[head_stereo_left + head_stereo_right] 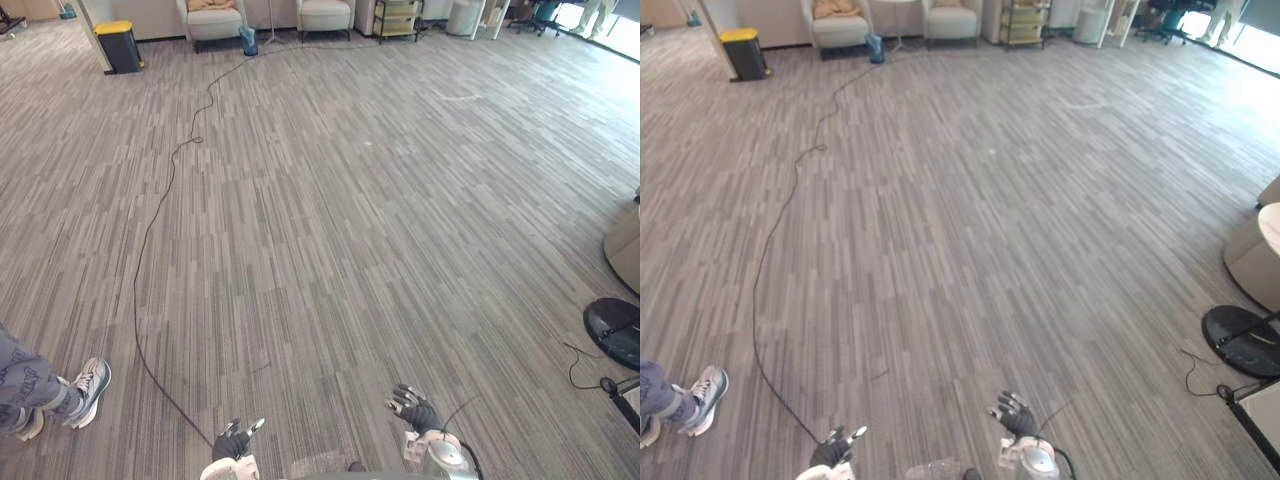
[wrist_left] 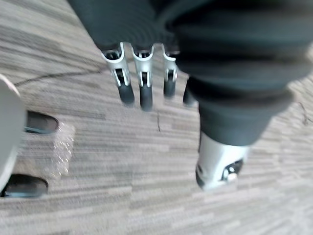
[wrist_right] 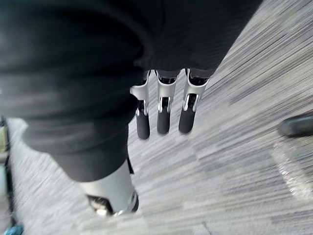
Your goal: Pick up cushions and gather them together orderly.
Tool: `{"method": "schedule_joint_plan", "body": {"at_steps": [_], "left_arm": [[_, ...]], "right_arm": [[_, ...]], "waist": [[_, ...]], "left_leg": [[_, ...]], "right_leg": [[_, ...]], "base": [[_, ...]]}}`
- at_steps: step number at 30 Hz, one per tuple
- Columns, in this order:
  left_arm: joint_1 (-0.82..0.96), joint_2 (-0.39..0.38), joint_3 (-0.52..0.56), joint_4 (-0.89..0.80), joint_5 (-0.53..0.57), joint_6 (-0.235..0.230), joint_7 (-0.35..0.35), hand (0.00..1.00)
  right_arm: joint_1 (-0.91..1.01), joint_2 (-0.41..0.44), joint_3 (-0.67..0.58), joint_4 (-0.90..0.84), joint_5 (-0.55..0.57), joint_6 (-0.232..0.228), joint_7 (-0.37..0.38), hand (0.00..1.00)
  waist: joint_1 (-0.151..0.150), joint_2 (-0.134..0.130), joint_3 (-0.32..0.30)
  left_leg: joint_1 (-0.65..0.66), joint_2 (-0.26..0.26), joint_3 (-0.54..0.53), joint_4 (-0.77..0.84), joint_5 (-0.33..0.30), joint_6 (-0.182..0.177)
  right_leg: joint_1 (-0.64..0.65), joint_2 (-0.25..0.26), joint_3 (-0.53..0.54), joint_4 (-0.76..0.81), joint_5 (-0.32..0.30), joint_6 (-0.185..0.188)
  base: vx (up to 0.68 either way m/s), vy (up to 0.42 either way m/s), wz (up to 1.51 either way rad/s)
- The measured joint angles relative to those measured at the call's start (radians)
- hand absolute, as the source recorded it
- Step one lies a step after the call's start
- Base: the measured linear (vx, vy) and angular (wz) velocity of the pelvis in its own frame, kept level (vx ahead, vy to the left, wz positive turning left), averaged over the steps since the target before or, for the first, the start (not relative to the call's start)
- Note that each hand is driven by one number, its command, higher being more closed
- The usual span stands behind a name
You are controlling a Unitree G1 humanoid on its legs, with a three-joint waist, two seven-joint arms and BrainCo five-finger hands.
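Both our hands are empty. Our left hand (image 1: 232, 440) and right hand (image 1: 413, 408) hang low over the carpet floor (image 1: 380, 230), fingers (image 2: 145, 95) straight and loosely spread. The one likely cushion we see is a tan cushion (image 1: 210, 5) on an armchair (image 1: 215, 22), far ahead of the left hand. We judge the step in hand to be the approach. We should walk there squarely, steer clear of the person's shoe (image 1: 88, 382) off the left hand's outer side, and curl the fingers only once over the cushion.

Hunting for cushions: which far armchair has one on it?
The left armchair, nearer the yellow-lidded bin, holds a tan cushion; the right armchair looks bare.
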Motion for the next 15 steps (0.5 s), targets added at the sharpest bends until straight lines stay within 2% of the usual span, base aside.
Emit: {"method": "schedule_joint_plan", "body": {"at_steps": [4,15], "left_arm": [[-0.001,-0.012,0.069,0.016,0.038,0.019,-0.004,0.0],[-0.02,-0.02,0.117,0.051,0.052,0.043,-0.042,0.0]], "right_arm": [[-0.011,0.002,-0.074,0.085,-0.001,0.018,-0.002,0.0],[-0.018,0.013,-0.222,0.133,-0.041,0.058,-0.002,0.0]], "waist": [[0.002,0.0,0.0],[0.004,-0.005,-0.004]], "left_leg": [[0.004,0.003,0.011,-0.002,0.0,0.0],[0.03,0.005,0.017,-0.033,-0.001,-0.002]], "right_leg": [[0.002,0.0,-0.003,0.0,-0.001,0.0],[0.018,0.0,-0.029,-0.009,-0.01,-0.004]], "base": [[-0.02,-0.009,-0.04],[0.02,-0.005,0.01]]}}
